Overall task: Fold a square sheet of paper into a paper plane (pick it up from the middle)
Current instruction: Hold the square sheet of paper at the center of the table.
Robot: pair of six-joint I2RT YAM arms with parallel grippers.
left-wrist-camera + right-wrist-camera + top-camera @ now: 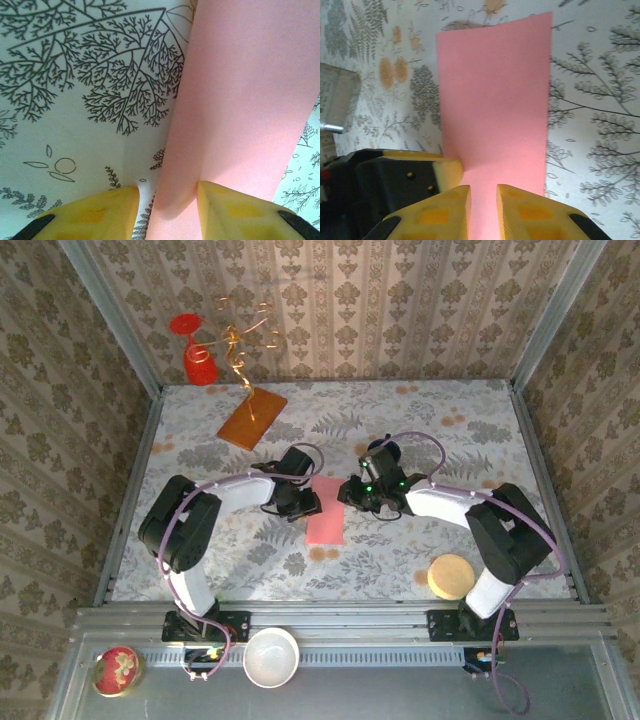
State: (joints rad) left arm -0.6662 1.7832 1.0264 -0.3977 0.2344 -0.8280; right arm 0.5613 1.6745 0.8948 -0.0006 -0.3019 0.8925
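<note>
Currently the left gripper (167,196) is part open and released, its fingers straddling one edge of the paper (326,522). The right gripper (483,196) shows a narrow gap over the paper's end, gripping nothing. The paper lies folded on the table (450,455) between both grippers.

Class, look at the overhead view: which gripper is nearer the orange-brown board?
Left. The left gripper sits at the left edge of the pink sheet, on the side of the board; the right gripper is across the sheet, farther from the board.
</note>
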